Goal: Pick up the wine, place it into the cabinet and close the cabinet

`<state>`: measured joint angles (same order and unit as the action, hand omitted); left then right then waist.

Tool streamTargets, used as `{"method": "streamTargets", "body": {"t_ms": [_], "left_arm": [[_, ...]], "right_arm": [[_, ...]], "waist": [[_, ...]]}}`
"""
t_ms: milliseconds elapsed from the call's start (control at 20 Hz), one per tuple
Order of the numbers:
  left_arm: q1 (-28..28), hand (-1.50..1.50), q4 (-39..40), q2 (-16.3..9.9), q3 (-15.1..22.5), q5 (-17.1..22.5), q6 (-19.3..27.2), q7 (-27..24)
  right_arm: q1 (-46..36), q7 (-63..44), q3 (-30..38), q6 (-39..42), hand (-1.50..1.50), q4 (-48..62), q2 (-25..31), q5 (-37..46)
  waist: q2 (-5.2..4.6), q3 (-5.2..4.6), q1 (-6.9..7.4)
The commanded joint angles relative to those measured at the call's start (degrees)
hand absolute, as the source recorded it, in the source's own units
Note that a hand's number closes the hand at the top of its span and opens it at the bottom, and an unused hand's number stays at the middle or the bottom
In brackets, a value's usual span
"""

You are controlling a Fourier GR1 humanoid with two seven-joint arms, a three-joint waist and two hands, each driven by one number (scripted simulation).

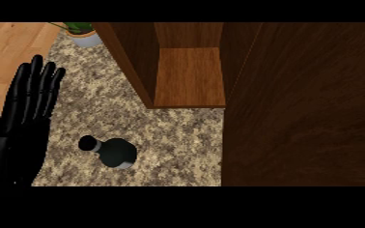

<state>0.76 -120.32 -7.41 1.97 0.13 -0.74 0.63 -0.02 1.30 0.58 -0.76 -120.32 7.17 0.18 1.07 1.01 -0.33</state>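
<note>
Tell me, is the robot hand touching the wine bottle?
Apart. The head view shows the left robot hand open at the left edge, with bare speckled counter between it and the wine bottle.

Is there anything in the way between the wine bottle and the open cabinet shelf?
Nothing visible. The wine bottle stands on the speckled counter, and only bare counter lies between it and the cabinet shelf. The open cabinet door stands at the right, beside that path. The left hand rests open at the left edge.
</note>
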Motion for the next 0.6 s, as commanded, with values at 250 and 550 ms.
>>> {"method": "streamTargets", "body": {"t_ms": [250,550], "left_arm": [[-1.27,-1.5,-1.22,-6.78,2.14,20.26,-21.19,-5.13],[-7.37,-1.5,-4.98,-9.83,3.51,36.64,-23.58,9.56]], "right_arm": [[7.48,1.29,-3.3,-1.08,-1.5,-4.04,-2.87,2.32],[11.05,-13.67,-11.57,2.81,-1.5,-14.8,-3.21,-6.42]], "waist": [[-0.89,-1.18,-0.33],[-0.7,-1.08,0.34]]}}
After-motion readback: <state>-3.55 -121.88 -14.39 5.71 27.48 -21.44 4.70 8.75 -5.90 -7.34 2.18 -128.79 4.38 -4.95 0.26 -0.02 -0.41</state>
